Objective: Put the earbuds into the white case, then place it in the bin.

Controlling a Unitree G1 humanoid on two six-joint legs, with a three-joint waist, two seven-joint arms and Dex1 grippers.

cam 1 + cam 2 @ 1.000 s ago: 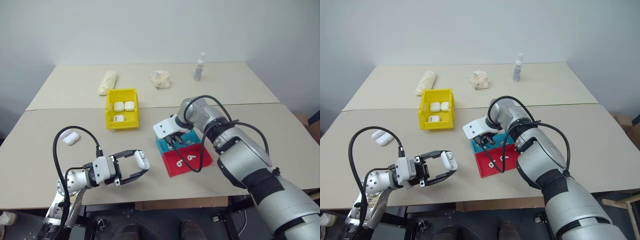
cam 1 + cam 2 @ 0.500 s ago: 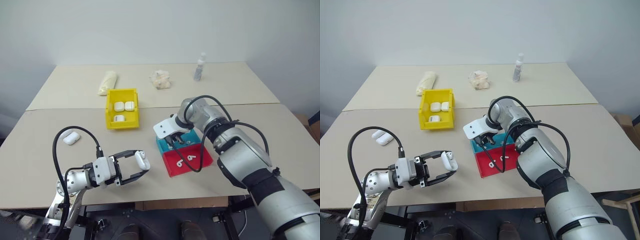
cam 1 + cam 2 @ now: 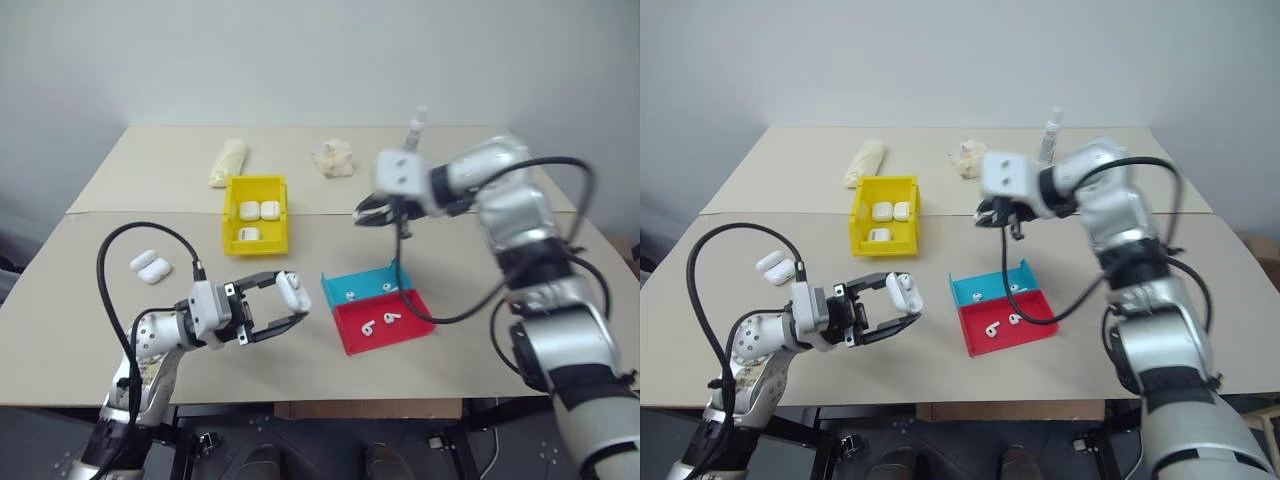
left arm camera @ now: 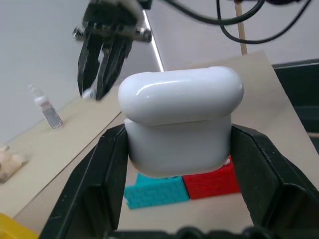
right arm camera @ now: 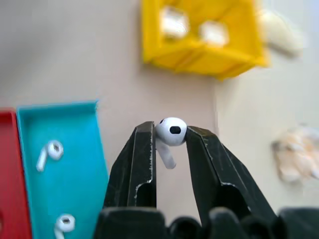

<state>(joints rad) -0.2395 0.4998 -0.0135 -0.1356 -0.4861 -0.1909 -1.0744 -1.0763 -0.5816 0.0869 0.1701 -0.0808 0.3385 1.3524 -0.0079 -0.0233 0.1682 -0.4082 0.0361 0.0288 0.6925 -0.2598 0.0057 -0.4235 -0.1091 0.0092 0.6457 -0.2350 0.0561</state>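
My left gripper (image 3: pixel 295 300) is shut on the white case (image 4: pixel 179 119) and holds it above the table's front, lid up, left of the tray. My right gripper (image 3: pixel 375 218) hangs high over the table between the yellow bin (image 3: pixel 228 215) and the tray, shut on one earbud (image 5: pixel 171 131) with its stem pointing down. Several more earbuds (image 3: pixel 368 326) lie in the blue-and-red tray (image 3: pixel 345 340). Three white cases lie inside the bin.
Two spare white cases (image 3: pixel 150 267) lie at the left of the near table. On the far table are a small bottle (image 3: pixel 415 125), a crumpled wad (image 3: pixel 334 158) and a pale roll (image 3: pixel 228 162). A seam runs between the two tables.
My right gripper has lifted out of the tray with an earbud and swung up and back. The left gripper has risen a little with the case. The camera has shifted too.
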